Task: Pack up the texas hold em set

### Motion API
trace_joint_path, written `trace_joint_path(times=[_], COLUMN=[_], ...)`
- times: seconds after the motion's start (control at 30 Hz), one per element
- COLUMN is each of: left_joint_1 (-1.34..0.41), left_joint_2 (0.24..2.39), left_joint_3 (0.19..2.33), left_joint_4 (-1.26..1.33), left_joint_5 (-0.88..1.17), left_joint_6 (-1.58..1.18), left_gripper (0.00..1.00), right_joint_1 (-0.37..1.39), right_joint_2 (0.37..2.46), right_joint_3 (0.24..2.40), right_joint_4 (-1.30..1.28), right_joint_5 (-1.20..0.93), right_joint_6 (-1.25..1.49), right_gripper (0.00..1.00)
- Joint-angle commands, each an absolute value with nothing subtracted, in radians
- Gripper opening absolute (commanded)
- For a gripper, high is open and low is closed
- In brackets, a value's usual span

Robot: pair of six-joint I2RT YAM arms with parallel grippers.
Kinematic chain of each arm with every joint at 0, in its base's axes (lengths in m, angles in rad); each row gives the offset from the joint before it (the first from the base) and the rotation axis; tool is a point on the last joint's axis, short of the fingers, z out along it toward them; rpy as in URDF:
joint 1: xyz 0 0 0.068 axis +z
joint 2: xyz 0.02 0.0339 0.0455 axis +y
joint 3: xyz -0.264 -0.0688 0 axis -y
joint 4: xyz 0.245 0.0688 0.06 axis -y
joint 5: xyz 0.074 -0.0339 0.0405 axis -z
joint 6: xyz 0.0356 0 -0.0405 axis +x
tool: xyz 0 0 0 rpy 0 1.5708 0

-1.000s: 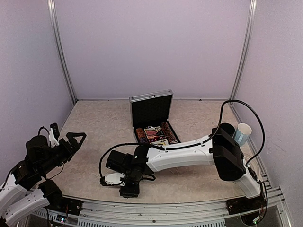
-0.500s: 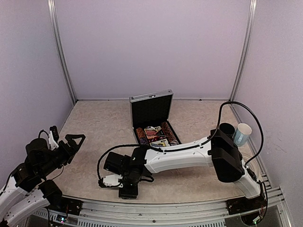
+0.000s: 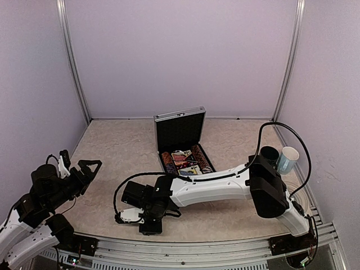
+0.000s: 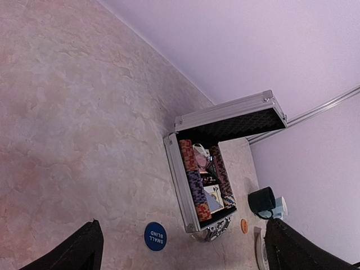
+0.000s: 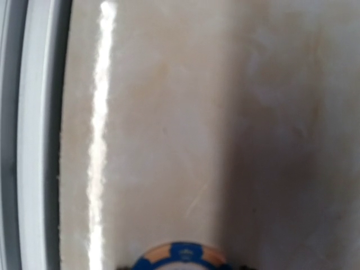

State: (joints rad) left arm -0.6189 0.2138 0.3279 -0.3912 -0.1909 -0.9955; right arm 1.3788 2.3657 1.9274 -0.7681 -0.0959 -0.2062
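Right hand (image 3: 126, 216) hangs low over a round blue-and-orange-rimmed disc (image 5: 181, 256), its grip impossible to tell; left hand (image 4: 181, 242) spread apart. A level, centred pinch looks wisest.

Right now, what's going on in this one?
The right gripper is down near the front edge of the table, over a round blue-and-orange-rimmed disc; a grip can't be confirmed. The left gripper hangs open, idle. The silver case stands open with chips inside, and a blue small-blind button lies outside it.
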Motion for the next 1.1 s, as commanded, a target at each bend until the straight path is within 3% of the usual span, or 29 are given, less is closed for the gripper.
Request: trace_joint_path(times=[0.0, 0.6, 1.07], left_joint_1=[-0.614, -0.614, -0.615], left_joint_2=[0.229, 0.316, 0.458], left_joint_3=[0.311, 0.208, 0.117], left_joint_4=[-0.373, -0.254, 0.018], left_joint_5=[-0.182, -0.055, 0.259], left_joint_6=[-0.993, -1.026, -0.964], left_gripper=[0.99, 0.99, 0.98], right_joint_1=[1.389, 1.303, 1.253], right_joint_2=[2.396, 2.243, 2.172], right_joint_3=[1.885, 1.876, 1.863], right_joint_4=[-0.827, -0.758, -0.766], right_joint_5=[-0.078, 0.019, 0.113], right_joint_6=[-0.212, -0.22, -0.231], right_gripper=[0.38, 0.39, 0.4])
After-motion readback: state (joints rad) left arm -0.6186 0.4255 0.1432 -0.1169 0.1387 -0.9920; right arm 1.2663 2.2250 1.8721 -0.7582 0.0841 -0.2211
